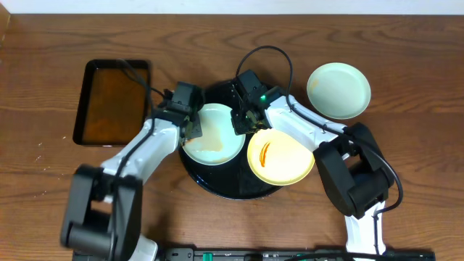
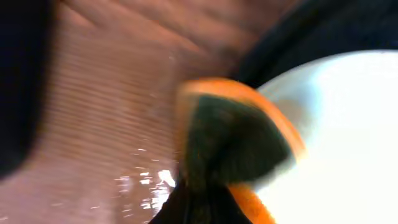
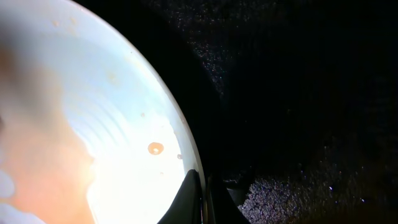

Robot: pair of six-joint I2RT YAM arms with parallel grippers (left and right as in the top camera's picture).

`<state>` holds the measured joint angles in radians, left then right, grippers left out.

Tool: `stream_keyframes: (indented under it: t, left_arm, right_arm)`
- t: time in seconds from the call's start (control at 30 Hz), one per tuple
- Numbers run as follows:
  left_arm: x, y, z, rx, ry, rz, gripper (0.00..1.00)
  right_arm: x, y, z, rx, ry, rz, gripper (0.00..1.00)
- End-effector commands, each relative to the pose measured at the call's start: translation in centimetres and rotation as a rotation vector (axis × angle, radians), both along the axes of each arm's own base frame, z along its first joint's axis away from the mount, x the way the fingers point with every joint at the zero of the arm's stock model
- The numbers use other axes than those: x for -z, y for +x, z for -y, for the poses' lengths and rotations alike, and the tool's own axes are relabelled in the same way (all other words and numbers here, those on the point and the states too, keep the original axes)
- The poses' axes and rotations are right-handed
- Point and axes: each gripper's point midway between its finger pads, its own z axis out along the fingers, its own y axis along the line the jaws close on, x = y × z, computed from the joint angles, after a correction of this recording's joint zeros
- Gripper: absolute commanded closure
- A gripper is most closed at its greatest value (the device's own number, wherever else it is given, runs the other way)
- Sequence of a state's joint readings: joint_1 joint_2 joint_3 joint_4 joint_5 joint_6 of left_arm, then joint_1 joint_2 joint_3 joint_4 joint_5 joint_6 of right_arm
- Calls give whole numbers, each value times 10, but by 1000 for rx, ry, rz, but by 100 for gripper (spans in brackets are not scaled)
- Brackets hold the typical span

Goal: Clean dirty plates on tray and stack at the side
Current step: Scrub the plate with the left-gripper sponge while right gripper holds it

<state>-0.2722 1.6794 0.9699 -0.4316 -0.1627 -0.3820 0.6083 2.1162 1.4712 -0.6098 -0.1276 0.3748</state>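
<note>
Sauce (image 1: 265,151) streaks the yellow plate (image 1: 286,161) overhanging the near-right rim of the round black tray (image 1: 225,185). Beyond, left gripper (image 1: 193,129) clamps an orange-green sponge (image 2: 233,134) at the left edge of the smeared mint plate (image 1: 214,141); right gripper (image 1: 243,125) pinches its right rim. Second mint plate (image 1: 338,89) sits off-tray, far right.

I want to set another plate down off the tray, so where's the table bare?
Bare wooden table lies right of the clean pale mint round plate, and left of the rectangular black tray. The round glossy black tray is crowded: smeared mint plate, pale yellow plate, left hand, right hand.
</note>
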Motion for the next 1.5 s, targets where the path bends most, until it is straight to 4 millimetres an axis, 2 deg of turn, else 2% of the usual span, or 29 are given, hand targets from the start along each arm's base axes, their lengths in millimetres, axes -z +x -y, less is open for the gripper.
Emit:
stream_keyframes:
  t: [0.0,0.1,0.17,0.27,0.37,0.47,0.57,0.67,0.77,0.93,1.03,1.17,1.2,1.3,1.47]
  left_arm:
    - [-45,5,0,21,-22,123,92]
    - [-56,0,41,80,-234,123,92]
    - [-50,-5,57,56,-307,93,92]
    - [-31,-12,71,7,-328,32,92]
    - [-3,-20,83,16,-308,-41,93]
    - [23,-29,81,7,-276,-120,92]
    - [40,-36,72,-3,-237,-176,92]
    - [44,-41,33,-62,-50,-177,92]
    - [33,-43,-8,-119,158,-153,92]
    - [9,-30,-28,-108,264,-85,92]
    - [-15,-15,-26,-72,264,-20,93]
    - [-68,-3,-19,-89,185,134,93]
    - [-94,-5,-10,-89,90,203,93]
    - [-121,-11,3,-62,-21,265,93]
    - [-146,-20,14,-25,-121,314,92]
  right_arm:
    - [11,-3,3,-4,-37,-13,99]
    - [11,-3,3,-4,-36,-12,99]
    - [11,-3,3,-4,-36,-12,99]
    - [11,-3,3,-4,-36,-12,99]
    - [11,-3,3,-4,-37,-13,99]
    - [11,-3,4,-4,-37,-14,99]
    - [11,-4,4,-4,-39,-16,99]
    - [12,-4,5,-4,-41,-19,99]
    - [11,-4,4,-4,-41,-19,99]
    - [11,-4,4,-4,-41,-19,99]
    - [11,-4,4,-5,-41,-19,99]
    - [9,-3,3,-4,-36,-14,99]
    - [0,0,1,-5,-29,-3,99]
    - [-18,6,-3,-29,-24,20,99]
    - [-63,24,8,-34,-101,120,99]
